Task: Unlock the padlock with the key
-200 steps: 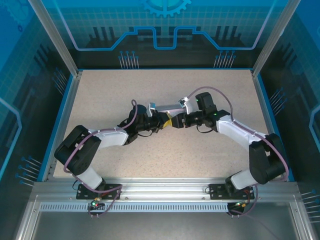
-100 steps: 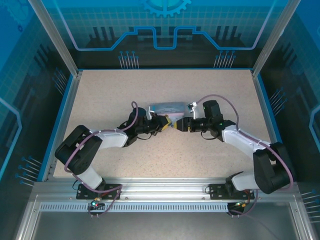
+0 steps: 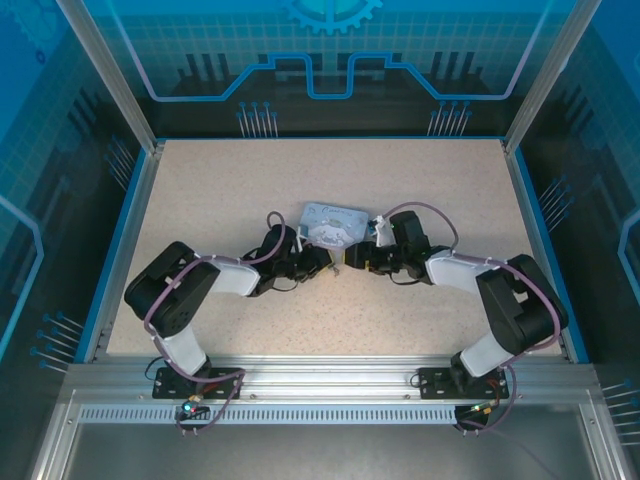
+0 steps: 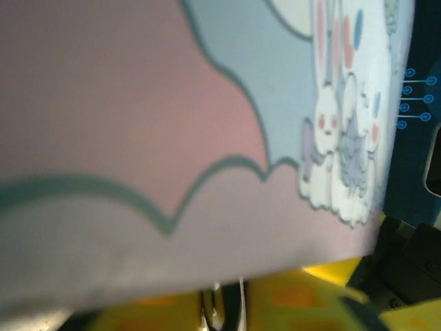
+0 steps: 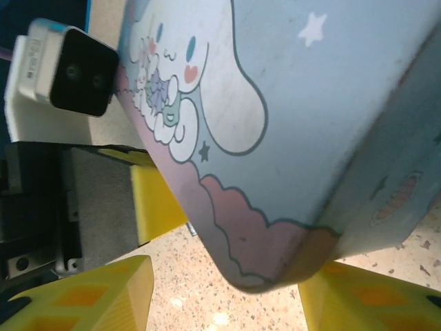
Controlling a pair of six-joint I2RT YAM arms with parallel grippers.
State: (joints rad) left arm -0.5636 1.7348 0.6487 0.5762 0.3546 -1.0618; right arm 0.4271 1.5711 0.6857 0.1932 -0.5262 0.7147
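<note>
The pale blue cartoon tin (image 3: 333,224) lies on the table just behind both grippers. My left gripper (image 3: 322,262) and right gripper (image 3: 352,258) face each other tip to tip at its near edge. In the left wrist view the tin (image 4: 207,138) looms close above the yellow pads (image 4: 296,303). A thin dark metal sliver, probably the key (image 4: 219,309), stands in their narrow gap, too blurred to tell if it is gripped. My right gripper (image 5: 224,283) is open, and the tin's corner (image 5: 275,248) hangs between its fingers. I cannot make out the padlock.
The speckled tabletop (image 3: 220,190) lies open to the left, right and back of the tin. Blue rails (image 3: 130,230) edge it, with dark, blue-patterned walls beyond. The left arm's wrist camera (image 5: 65,69) sits close to the tin in the right wrist view.
The tin stood raised and edge-on between the grippers; it now lies flat and lower on the table. Both grippers have dropped and drawn nearer to me.
</note>
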